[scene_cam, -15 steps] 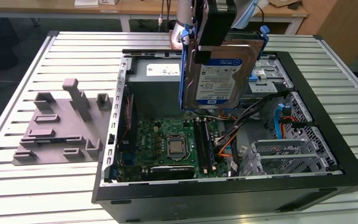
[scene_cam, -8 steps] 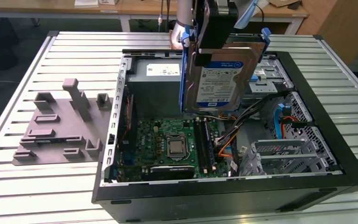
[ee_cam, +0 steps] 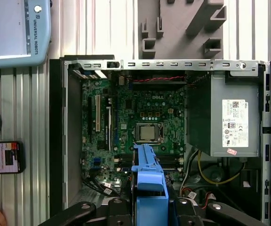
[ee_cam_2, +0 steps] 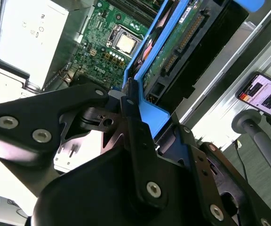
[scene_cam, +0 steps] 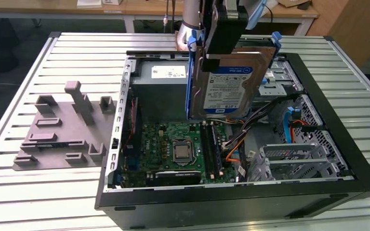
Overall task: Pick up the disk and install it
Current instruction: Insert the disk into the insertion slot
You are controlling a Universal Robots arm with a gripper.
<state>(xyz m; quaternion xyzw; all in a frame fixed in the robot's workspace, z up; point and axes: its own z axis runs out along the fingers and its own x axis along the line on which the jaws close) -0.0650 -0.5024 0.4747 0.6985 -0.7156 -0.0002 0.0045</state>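
Black pincer [scene_cam: 218, 41] clamped on top edge of silver rectangular metal disk [scene_cam: 230, 89] w/ white-blue label, blue plastic bracket, hanging upright above open black metal PC case [scene_cam: 236, 199]; risk: narrow edge grip slips, disk drops on green motherboard [scene_cam: 172, 139].

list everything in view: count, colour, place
silver metal disk in blue plastic bracket: one, silver and blue, upright above the open case, held
black computer case: one, black, open, on the table
green motherboard: one, green, inside the case
grey power-supply box: one, grey, inside the case
grey fixture plate: one, grey, exterior view's left of the case
phone: one, black, beside the case
slatted metal table: one, silver, under everything
black pincer: one, black, shut on the disk's bracket
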